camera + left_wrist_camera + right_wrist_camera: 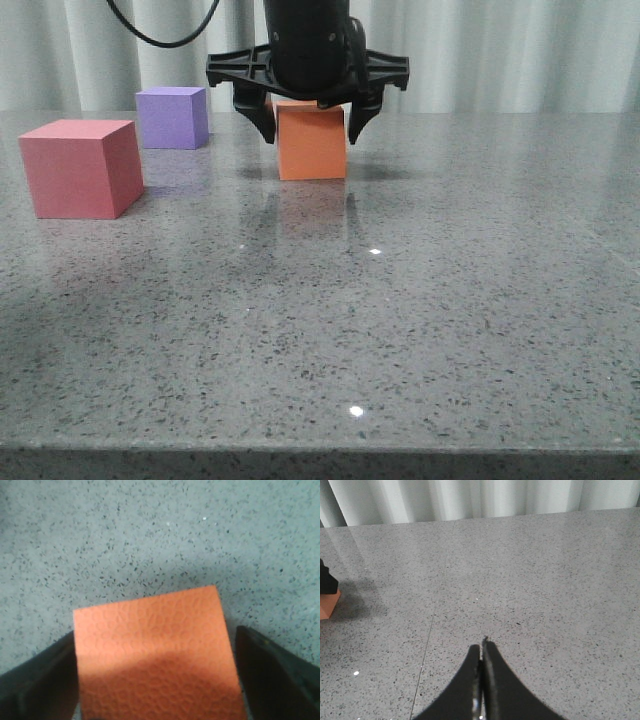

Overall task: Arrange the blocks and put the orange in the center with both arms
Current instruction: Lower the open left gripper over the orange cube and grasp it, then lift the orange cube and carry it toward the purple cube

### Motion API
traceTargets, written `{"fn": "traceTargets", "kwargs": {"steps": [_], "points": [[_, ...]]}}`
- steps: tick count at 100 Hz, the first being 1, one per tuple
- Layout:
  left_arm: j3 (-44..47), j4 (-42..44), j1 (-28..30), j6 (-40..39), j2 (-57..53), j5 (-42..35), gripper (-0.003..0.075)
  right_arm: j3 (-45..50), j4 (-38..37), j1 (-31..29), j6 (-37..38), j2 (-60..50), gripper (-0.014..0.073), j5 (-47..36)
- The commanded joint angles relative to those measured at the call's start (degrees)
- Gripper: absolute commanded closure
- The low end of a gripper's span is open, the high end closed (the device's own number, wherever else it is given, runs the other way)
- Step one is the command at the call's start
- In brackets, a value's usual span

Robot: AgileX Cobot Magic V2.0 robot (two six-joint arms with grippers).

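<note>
The bench (420,330) is grey stone with tiny dark specks, and it is shiny. Three blocks sit right on it. The orange block (311,143) rests flat on the bench, between the two fingers of the left end effector (310,128). The purple block (172,117) stands off to that end effector's left side, well apart from it. The pinkish-red block (80,167) sits even further left and nearer the front edge of the bench.
</note>
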Motion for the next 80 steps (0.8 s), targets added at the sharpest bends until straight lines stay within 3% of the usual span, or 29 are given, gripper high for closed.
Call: {"fn": "traceTargets", "kwargs": {"steps": [1, 22, 50, 80], "points": [[-1.9, 1.3, 0.0, -0.8, -3.5, -0.3, 0.0273, -1.5, -1.3, -0.2, -0.6, 0.0, 0.0662, -4.4], [-2.3, 0.9, 0.0, 0.9, -4.2, 2.4, 0.0435, -1.5, -1.3, -0.2, -0.6, 0.0, 0.0662, -4.4], [-3.3, -1.7, 0.4, 12.1, -10.9, 5.3, 0.0441, -1.5, -1.3, -0.2, -0.6, 0.0, 0.0662, -4.4], [-0.2, -3.8, 6.5, 20.7, -19.3, 5.5, 0.0441, -1.5, -1.3, -0.2, -0.6, 0.0, 0.0662, -4.4]]}}
